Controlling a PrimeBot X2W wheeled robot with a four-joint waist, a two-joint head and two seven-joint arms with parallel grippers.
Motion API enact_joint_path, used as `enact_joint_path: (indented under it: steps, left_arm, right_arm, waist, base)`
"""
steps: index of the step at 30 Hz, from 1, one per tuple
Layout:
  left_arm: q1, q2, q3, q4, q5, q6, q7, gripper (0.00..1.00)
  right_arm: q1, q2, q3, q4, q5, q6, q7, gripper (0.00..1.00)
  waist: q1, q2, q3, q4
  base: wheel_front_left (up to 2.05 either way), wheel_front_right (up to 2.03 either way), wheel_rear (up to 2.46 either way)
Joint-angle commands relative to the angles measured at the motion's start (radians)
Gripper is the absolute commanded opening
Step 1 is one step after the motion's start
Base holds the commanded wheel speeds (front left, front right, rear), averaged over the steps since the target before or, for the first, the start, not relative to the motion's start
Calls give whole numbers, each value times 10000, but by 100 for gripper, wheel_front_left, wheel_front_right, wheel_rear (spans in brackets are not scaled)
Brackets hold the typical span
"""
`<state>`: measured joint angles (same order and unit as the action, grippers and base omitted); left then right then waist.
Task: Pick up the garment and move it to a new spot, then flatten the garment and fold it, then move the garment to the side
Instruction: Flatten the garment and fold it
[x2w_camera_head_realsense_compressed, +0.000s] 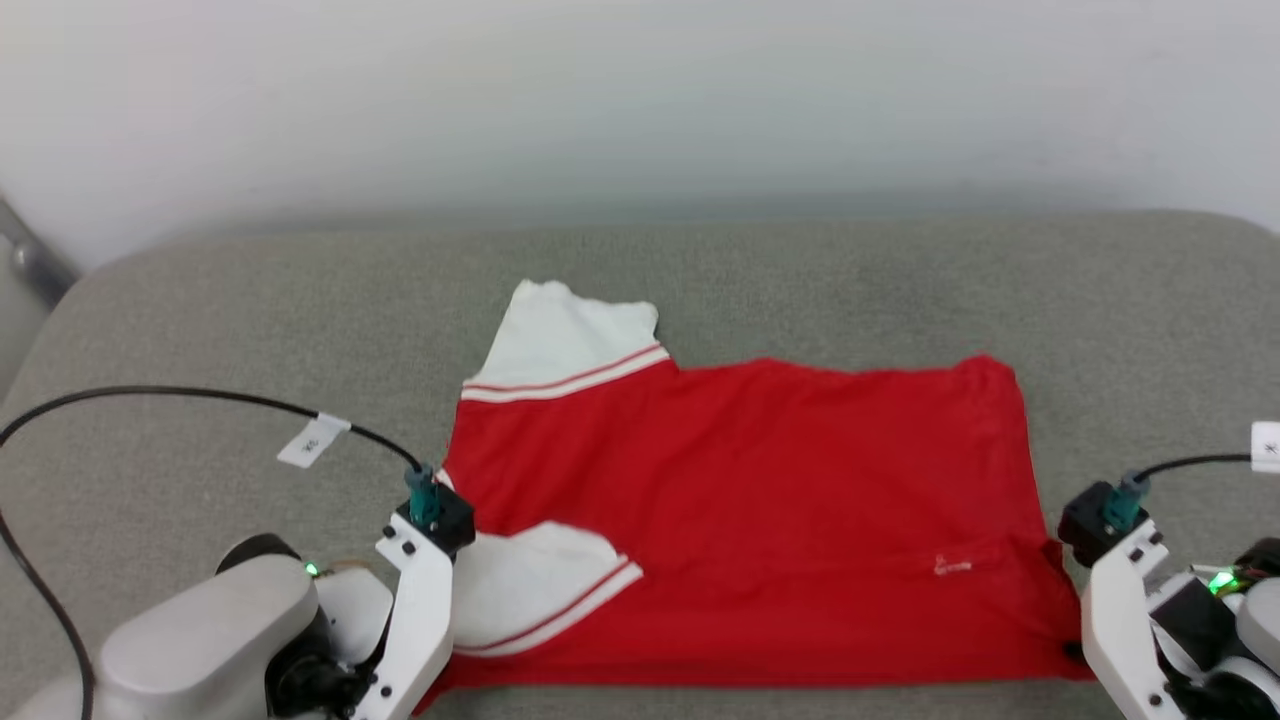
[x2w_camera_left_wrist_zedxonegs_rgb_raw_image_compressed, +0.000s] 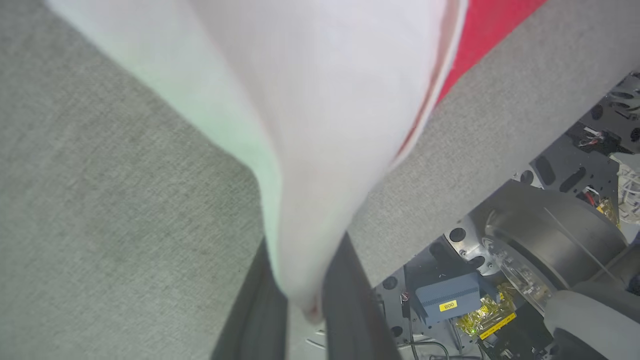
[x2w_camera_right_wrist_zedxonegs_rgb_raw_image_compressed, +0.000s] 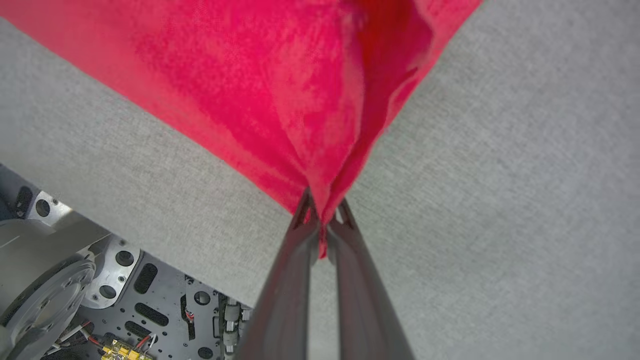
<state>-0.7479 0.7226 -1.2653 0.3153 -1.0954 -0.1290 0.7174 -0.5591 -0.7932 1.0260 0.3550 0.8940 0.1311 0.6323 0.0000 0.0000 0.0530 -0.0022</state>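
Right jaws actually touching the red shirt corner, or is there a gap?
Touching. The right wrist view shows the right gripper with jaws closed on a pinched red corner of the garment, cloth bunched between them.

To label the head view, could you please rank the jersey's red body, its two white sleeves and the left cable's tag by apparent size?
1. Red body
2. Far sleeve and near sleeve: too alike to rank; the left arm covers part of the near one
3. Left cable's tag

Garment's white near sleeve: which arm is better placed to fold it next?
Left, likely: the left gripper is shut on the garment's white sleeve; the right gripper pinches its opposite red corner.
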Motion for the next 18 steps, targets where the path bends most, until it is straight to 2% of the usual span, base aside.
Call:
enact_joint_path:
  steps: [1,8,12,13,14,15,18]
  left_arm:
    - [222,128,-54,-77,-66,3,-3,0]
    - [952,478,-110,-772,-330,4,351,0]
    - [1308,494,-127,-740,-229,4,222,0]
    - [1339,462,-125,-658,-183,4,89,9]
    - [1344,412,-99,-599,-93,5,-97,100]
    - [1391,365,-85,-514,-92,8,-206,100]
    - [1123,470,-9,-561,83,5,-660,100]
  right_arm:
    - [260,-247,77,-195,85,-8,-86,0]
    - [1024,-1290,77,-1294,499,-8,-146,0]
    - [1392,-1249,-80,-1201,671,-9,-70,0]
    - [1442,-1142,-139,-1104,673,-9,-95,2]
    - [1458,-1051,-214,-994,609,-9,-181,45]
    - [1473,-964,-261,-928,526,-9,-238,100]
    - [1589,-794,-714,-785,244,-8,-808,100]
  waist:
    - [0,0,-327,-62]
    - [0,0,-593,-97]
    - [0,0,-522,-167]
    - [0,0,-502,-177]
    - [0,0,-488,-174]
    - [0,0,-485,-161]
    - [0,0,-576,-44]
  base:
    - [0,0,0]
    - [0,0,0]
    - [0,0,0]
    - [0,0,0]
    - [0,0,0]
    - [0,0,0]
    - [0,0,0]
